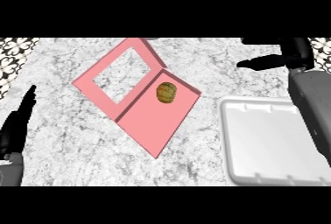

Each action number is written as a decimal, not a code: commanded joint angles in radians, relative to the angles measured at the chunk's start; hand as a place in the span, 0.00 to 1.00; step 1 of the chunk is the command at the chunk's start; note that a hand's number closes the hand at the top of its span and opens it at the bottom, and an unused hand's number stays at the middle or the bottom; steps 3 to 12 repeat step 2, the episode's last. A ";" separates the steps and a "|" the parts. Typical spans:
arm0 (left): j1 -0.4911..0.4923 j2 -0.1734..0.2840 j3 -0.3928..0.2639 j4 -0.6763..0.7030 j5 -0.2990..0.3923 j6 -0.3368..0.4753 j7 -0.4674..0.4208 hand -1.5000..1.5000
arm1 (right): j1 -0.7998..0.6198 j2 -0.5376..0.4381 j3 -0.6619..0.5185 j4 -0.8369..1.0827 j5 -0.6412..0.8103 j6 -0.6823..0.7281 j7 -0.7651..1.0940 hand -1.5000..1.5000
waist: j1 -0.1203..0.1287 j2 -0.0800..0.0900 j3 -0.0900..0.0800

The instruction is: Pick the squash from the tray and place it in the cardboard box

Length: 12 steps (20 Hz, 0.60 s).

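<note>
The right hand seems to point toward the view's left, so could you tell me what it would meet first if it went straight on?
The right hand would likely meet the pink box's raised far wall first, though its height above the counter is unclear; the squash lies below that line.
</note>
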 commanded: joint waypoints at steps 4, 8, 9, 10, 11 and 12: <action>0.059 -0.019 -0.004 0.019 -0.005 0.003 -0.076 0.50 | 0.091 -0.136 -0.016 -0.001 0.003 0.175 -0.058 0.00 | 0.005 0.002 0.000; 0.059 -0.019 -0.004 0.019 -0.005 0.003 -0.076 0.50 | 0.091 -0.136 -0.016 -0.001 0.003 0.175 -0.058 0.00 | 0.005 0.002 0.000; 0.059 -0.019 -0.004 0.019 -0.005 0.003 -0.076 0.50 | 0.091 -0.136 -0.016 -0.001 0.003 0.175 -0.058 0.00 | 0.005 0.002 0.000; 0.059 -0.019 -0.004 0.019 -0.005 0.003 -0.076 0.50 | 0.091 -0.136 -0.016 -0.001 0.003 0.175 -0.058 0.00 | 0.005 0.002 0.000; 0.059 -0.019 -0.004 0.019 -0.005 0.003 -0.076 0.50 | 0.091 -0.136 -0.016 -0.001 0.003 0.175 -0.058 0.00 | 0.005 0.002 0.000; 0.059 -0.019 -0.004 0.019 -0.005 0.003 -0.076 0.50 | 0.091 -0.136 -0.016 -0.001 0.003 0.175 -0.058 0.00 | 0.005 0.002 0.000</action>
